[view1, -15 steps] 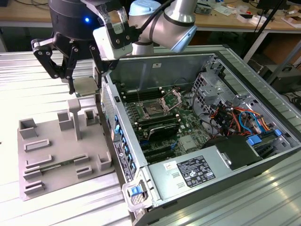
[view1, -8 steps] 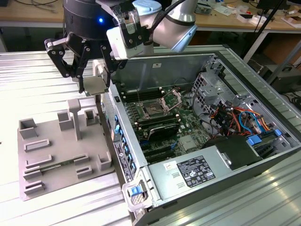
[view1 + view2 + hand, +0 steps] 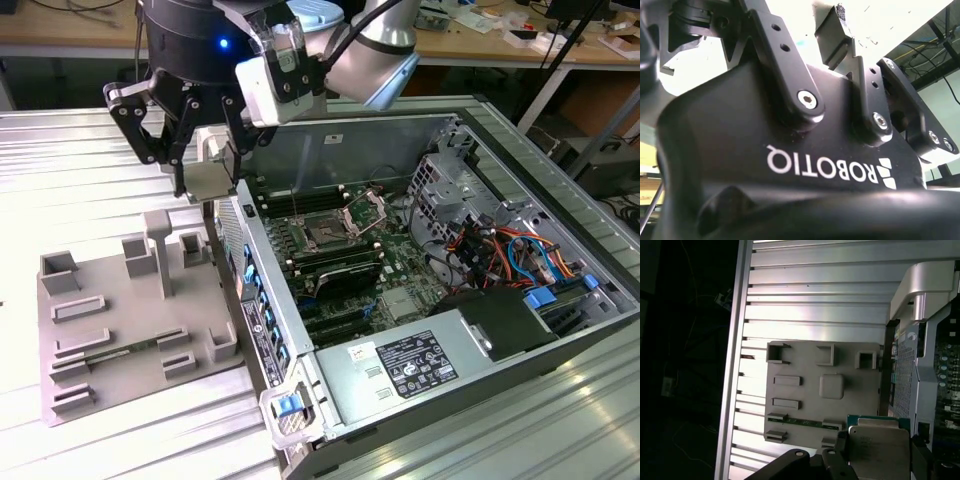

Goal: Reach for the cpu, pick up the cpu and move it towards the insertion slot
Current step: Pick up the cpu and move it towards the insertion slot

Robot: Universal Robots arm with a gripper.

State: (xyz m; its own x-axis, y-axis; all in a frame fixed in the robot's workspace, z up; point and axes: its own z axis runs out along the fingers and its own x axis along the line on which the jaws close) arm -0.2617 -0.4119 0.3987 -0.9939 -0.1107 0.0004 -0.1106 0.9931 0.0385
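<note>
The cpu (image 3: 212, 185), a small flat square chip, hangs in the air just off the open computer case's side wall, over the grey tray's edge. My black gripper (image 3: 205, 165) is shut on it from above. In the first wrist view the cpu (image 3: 879, 450) shows its silver top and green rim, with dark fingers (image 3: 832, 460) against its sides. The insertion slot (image 3: 325, 232), a dark square socket with a raised steel bracket, lies on the green board inside the case, toward the exterior view's right of the chip.
The grey tray (image 3: 120, 300) with recesses and an upright post (image 3: 160, 250) lies on the slatted metal table (image 3: 60, 170). The case wall (image 3: 250, 300) stands between tray and board. A labelled power-supply box (image 3: 400, 365) and cables (image 3: 510, 250) sit inside the case.
</note>
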